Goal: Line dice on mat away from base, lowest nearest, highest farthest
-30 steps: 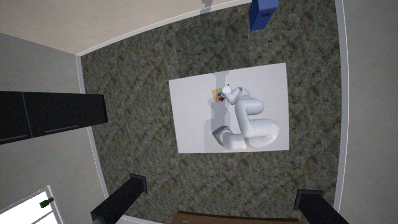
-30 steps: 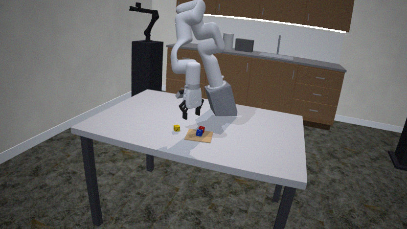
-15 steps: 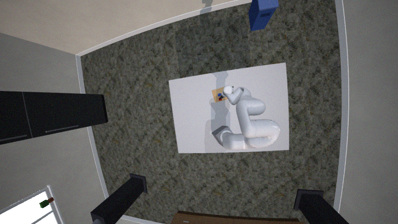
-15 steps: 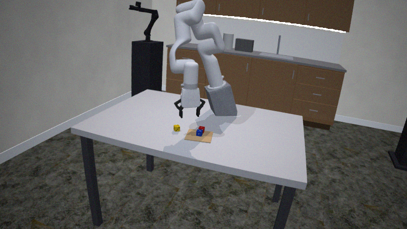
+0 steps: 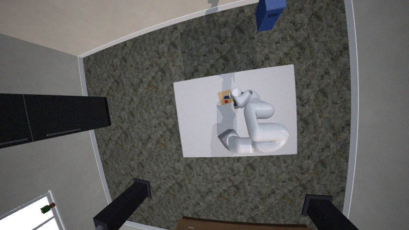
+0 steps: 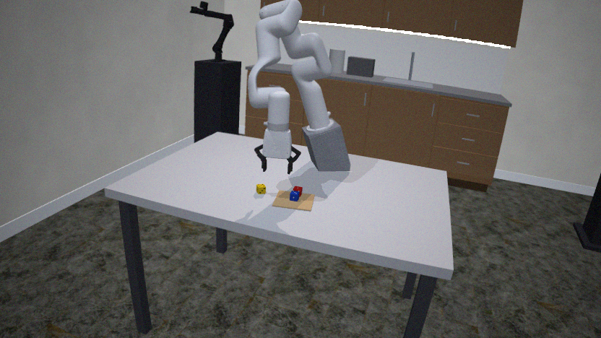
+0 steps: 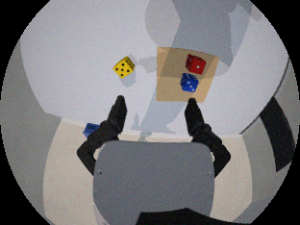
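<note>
The tan mat lies flat on the table. The red die stands on the mat towards the robot's base; its upper face seems to show one pip. The blue die stands close beyond it, also on the mat; its number is hard to read. The yellow die lies on the table beside the mat, its upper face showing five pips; the arm hides it in the top view. My gripper is open and empty, above the table.
The white table carries the robot's grey base block behind the mat. The arm leans over the table and casts shadows across the mat. A blue box stands on the floor beyond the table.
</note>
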You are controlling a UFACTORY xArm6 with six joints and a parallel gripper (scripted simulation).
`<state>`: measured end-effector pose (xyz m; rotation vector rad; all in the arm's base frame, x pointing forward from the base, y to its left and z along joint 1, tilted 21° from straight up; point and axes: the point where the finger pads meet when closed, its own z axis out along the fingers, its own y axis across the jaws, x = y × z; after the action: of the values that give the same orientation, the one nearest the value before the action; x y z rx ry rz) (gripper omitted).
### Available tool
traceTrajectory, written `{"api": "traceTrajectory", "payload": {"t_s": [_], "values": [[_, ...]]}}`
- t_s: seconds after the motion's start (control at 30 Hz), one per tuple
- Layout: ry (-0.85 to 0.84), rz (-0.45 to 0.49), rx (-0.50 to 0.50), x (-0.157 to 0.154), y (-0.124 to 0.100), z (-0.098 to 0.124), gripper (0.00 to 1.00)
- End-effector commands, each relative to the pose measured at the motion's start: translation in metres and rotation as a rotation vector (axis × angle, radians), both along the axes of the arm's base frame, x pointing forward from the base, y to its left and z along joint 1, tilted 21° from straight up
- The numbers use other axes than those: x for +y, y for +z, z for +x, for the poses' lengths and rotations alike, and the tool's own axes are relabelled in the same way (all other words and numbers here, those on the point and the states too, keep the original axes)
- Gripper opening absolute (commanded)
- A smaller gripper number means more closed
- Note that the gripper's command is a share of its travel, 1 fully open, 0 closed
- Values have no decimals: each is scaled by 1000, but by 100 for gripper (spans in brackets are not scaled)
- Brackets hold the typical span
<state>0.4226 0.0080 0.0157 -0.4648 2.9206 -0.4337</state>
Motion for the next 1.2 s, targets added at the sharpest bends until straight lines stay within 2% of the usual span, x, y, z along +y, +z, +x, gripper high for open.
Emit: {"api": "traceTrajectory", "payload": {"t_s": [0.0, 0.1, 0.2, 0.27, 0.67, 0.77, 0.83, 1.17], "values": [[-160, 20, -67, -4, 2, 1, 100], [-252, 40, -93, -6, 3, 1, 100], [-256, 41, -94, -6, 3, 1, 100], [-383, 68, -130, -9, 3, 1, 100], [-742, 146, -230, -18, 6, 1, 100], [-745, 147, -231, -18, 6, 1, 100], [-874, 175, -267, -22, 7, 1, 100], [-1165, 239, -349, -29, 8, 1, 100]]}}
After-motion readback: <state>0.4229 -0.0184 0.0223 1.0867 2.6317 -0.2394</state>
